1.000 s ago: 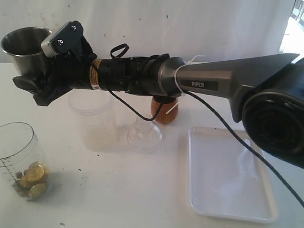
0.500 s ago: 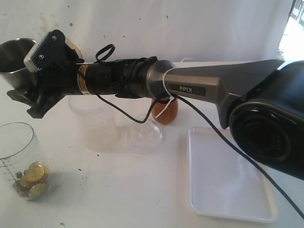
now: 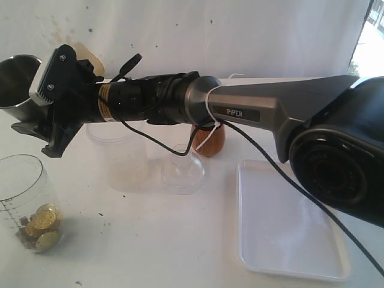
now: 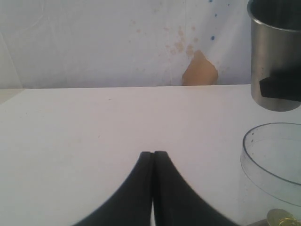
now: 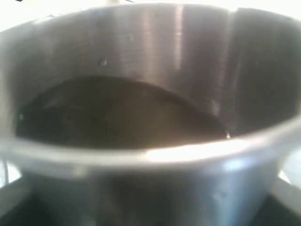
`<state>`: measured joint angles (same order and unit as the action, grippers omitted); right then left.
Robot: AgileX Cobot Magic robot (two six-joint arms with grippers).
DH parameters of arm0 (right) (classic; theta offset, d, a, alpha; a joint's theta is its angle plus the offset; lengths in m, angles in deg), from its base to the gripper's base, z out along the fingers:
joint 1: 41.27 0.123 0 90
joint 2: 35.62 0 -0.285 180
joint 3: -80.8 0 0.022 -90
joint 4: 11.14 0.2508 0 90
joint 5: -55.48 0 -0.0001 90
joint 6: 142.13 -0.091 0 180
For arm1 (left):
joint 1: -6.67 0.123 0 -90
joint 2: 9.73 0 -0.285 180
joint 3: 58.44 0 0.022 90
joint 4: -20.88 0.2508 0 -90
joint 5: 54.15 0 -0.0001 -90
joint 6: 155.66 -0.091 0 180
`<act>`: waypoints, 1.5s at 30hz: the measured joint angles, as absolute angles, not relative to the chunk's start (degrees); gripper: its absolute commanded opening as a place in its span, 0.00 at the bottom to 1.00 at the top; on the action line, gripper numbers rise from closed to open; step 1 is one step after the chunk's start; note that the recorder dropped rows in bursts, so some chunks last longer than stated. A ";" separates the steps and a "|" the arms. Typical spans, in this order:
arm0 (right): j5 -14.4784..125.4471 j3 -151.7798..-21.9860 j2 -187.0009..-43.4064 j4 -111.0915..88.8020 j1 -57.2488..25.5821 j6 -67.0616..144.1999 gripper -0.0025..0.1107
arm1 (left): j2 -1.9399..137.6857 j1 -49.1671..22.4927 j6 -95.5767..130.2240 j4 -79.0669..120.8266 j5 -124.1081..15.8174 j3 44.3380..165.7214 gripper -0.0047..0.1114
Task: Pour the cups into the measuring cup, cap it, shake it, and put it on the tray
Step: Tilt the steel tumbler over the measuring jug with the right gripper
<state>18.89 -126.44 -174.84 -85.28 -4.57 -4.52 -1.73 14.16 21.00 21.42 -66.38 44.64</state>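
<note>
Measuring cup at the desk's left edge: just one, clear, marks down its side, gold coins in the bottom.
Two cups: the steel tumbler is clamped in the right gripper over that edge, and the wooden cup is half hidden behind the right arm. One tray, one frosted cup, one clear lid. Left gripper is pinched shut, empty.
</note>
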 measured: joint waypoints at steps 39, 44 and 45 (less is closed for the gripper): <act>17.80 -126.44 -174.84 -88.49 -4.57 5.99 0.02 | -1.73 14.16 21.00 21.42 -66.38 44.64 0.04; 17.80 -126.44 -174.84 -88.49 -4.57 7.36 0.02 | -1.73 14.16 21.00 21.42 -66.38 44.64 0.04; 17.80 -126.44 -174.84 -88.49 -4.57 7.81 0.02 | -1.73 14.16 21.00 21.42 -66.38 44.64 0.04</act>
<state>17.80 -126.44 -174.84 -88.49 -4.57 7.81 -1.73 14.16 21.00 21.42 -66.38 44.64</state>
